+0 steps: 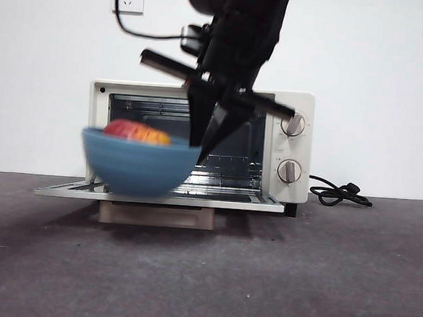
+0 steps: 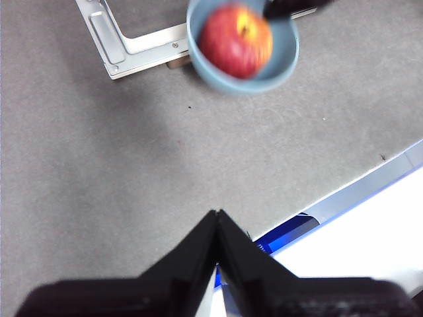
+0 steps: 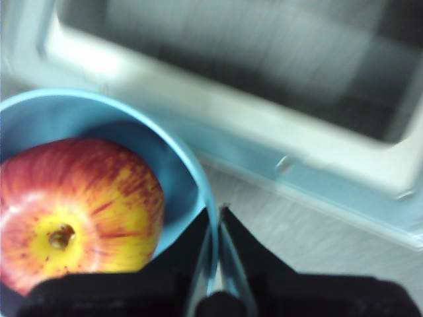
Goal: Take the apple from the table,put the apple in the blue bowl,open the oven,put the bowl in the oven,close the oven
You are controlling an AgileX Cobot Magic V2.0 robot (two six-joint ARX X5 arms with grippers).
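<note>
- At the bowl's rim, the right pincer (image 3: 218, 218) is clamped narrow on the wall of the blue bowl (image 1: 138, 164), one jaw inside and one outside, at about the bowl's three o'clock in the front view.
- Inside that bowl sits the apple (image 3: 73, 211), its stem hollow facing up toward the wrist camera; seen from the front, only its red-and-yellow top shows above the rim.
- From the pincer, the bowl hangs toward nine o'clock, lifted clear of the surface (image 1: 319, 282) and blurred.
- Beyond the bowl stands the oven (image 1: 291, 113), its door (image 1: 57, 189) folded down flat and its cavity open behind the bowl. The coming move turns on this: the opening lies straight behind the bowl's far side, and the bowl looks low, near the door's level, so it likely needs height before travelling inward.
- Being round, the bowl has no long axis; its mouth points upward and level.
- The left pincer (image 2: 218, 221) waits well apart over bare surface, jaws pressed together, holding nothing.
</note>
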